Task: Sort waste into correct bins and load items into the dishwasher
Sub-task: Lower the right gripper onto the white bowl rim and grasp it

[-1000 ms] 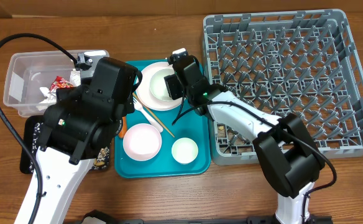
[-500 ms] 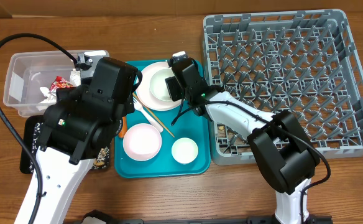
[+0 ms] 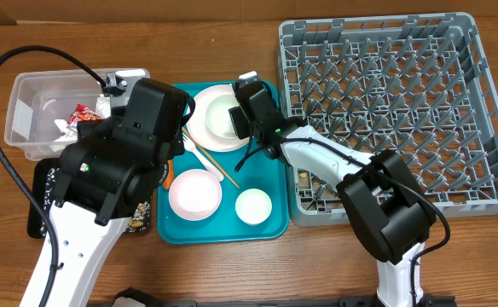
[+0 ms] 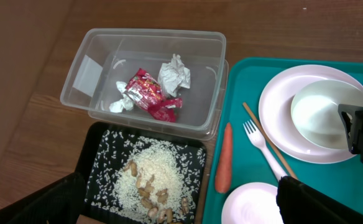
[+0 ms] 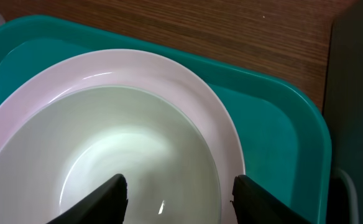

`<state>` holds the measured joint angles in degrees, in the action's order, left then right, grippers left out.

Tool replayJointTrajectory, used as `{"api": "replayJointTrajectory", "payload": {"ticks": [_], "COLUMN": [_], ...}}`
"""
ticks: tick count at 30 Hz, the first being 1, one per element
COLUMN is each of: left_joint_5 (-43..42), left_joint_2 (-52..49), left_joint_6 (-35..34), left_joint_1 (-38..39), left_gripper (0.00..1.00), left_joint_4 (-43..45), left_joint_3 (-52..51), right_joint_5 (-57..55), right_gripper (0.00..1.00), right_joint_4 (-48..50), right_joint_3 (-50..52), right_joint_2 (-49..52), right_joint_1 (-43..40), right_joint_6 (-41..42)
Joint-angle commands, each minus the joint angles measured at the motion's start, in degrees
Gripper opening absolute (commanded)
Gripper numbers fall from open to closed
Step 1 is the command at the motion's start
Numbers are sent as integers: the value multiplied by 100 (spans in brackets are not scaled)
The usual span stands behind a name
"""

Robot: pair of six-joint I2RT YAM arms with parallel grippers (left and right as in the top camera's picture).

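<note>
A white bowl (image 5: 125,155) sits in the pale-pink plate (image 5: 169,68) at the back of the teal tray (image 3: 270,170). My right gripper (image 5: 180,199) is open; one finger hangs inside the bowl and the other outside its right rim, over the plate. My left gripper (image 4: 178,194) is open and empty above the black tray (image 4: 93,152) of rice and nuts (image 4: 150,177). The clear tub (image 4: 82,74) holds a red wrapper (image 4: 147,93) and paper wads (image 4: 174,73). A carrot (image 4: 224,158), fork (image 4: 265,155) and chopstick (image 4: 247,109) lie on the teal tray.
The grey dish rack (image 3: 385,94) fills the right side of the table. A pale-pink bowl (image 3: 193,192) and a small white cup (image 3: 253,205) stand at the front of the teal tray. My left arm (image 3: 121,153) hides much of the black tray from overhead.
My right gripper has shifted slightly toward the bowl's right edge, uncovering more of the bowl from overhead. The left arm has not moved.
</note>
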<state>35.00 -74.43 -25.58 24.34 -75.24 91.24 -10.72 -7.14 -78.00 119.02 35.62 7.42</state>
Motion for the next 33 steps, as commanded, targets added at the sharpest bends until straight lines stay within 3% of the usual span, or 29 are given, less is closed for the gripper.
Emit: {"api": "replayJointTrajectory", "payload": {"ticks": [1, 11, 17, 23, 28, 33], "left_joint_5": [96, 96, 96, 96, 96, 96], "left_joint_2": [-20, -20, -20, -20, -20, -20], "left_joint_6": [-79, -79, -79, -79, -79, -79], "left_joint_1": [-4, -4, -4, -4, -4, -4], "left_gripper": [100, 100, 100, 100, 100, 100], "left_joint_4": [9, 11, 11, 11, 11, 11], "left_joint_3": [74, 74, 74, 74, 74, 74], "right_joint_5": [-61, 31, 31, 28, 26, 28], "right_gripper": [54, 45, 24, 22, 13, 14], "right_joint_4": [-4, -177, -131, -101, -85, -140], "right_joint_3": [-109, -109, -111, -111, -111, -111], "right_joint_2": [70, 68, 68, 68, 68, 68], "right_joint_1": [-22, -22, -20, -22, -22, -22], "right_joint_6": [-11, 11, 11, 9, 9, 9]}}
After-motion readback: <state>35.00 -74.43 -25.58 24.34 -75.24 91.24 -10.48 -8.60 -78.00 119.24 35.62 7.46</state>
